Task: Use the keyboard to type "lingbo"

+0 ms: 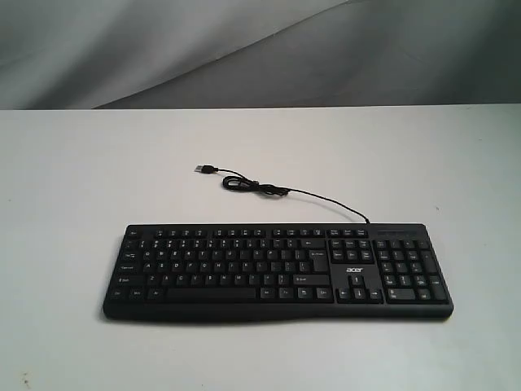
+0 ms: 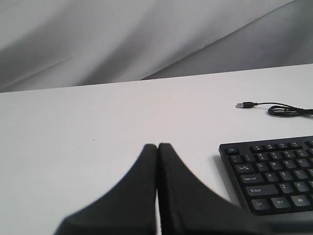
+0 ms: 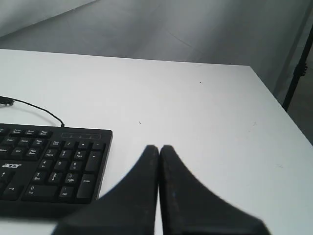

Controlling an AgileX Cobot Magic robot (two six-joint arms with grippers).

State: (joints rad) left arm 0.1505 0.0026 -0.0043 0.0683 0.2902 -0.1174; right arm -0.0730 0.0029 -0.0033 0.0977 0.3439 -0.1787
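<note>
The black keyboard (image 1: 277, 271) lies flat on the white table (image 1: 81, 187), its number pad and white "acer" logo toward the right. Its thin black cable (image 1: 269, 188) coils behind it and ends in a loose USB plug. No arm shows in the exterior view. In the left wrist view my left gripper (image 2: 157, 146) is shut and empty, off the end of the keyboard (image 2: 274, 176) where the Esc and Ctrl keys are. In the right wrist view my right gripper (image 3: 159, 147) is shut and empty, just off the number-pad end of the keyboard (image 3: 49, 164).
Grey cloth (image 1: 260, 49) hangs behind the table's far edge. The right wrist view shows the table's side edge (image 3: 281, 105) and a black stand pole (image 3: 299, 63) beyond it.
</note>
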